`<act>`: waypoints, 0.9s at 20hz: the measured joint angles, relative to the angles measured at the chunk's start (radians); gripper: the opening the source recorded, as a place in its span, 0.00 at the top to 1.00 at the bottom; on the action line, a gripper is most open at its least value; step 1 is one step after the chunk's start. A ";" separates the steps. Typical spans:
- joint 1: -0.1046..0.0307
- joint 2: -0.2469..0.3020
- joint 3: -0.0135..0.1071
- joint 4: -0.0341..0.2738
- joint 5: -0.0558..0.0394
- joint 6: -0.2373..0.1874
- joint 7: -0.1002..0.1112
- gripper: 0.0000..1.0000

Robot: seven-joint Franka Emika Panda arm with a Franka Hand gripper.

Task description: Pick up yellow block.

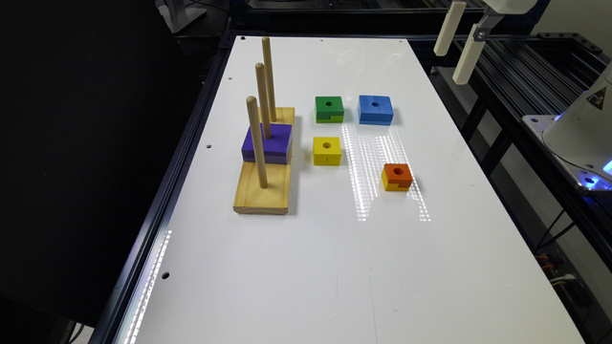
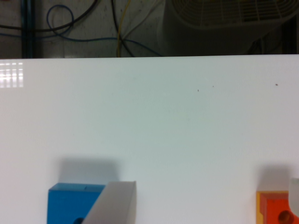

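Observation:
The yellow block [image 1: 327,150] sits flat on the white table [image 1: 334,267], its round hole facing up, just to the exterior view's right of the wooden peg base. My gripper [image 1: 460,45] hangs high above the table's far right corner, well away from the block. In the wrist view the gripper [image 2: 210,183] is open, its two fingers far apart with nothing between them.
A wooden base [image 1: 264,165] with three upright pegs carries a purple block [image 1: 267,143]. A green block [image 1: 329,109] and a blue block [image 1: 376,109] lie behind the yellow one; an orange-topped block [image 1: 397,177] lies toward the exterior view's right. The wrist view catches the blue block [image 2: 70,203] and the orange-topped block [image 2: 278,207].

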 joint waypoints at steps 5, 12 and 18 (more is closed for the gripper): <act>0.000 0.001 0.000 0.009 0.0000 0.001 0.000 0.00; 0.000 0.005 0.000 0.019 0.0000 0.008 0.000 0.00; 0.000 0.032 0.000 0.026 0.0000 0.048 0.000 0.00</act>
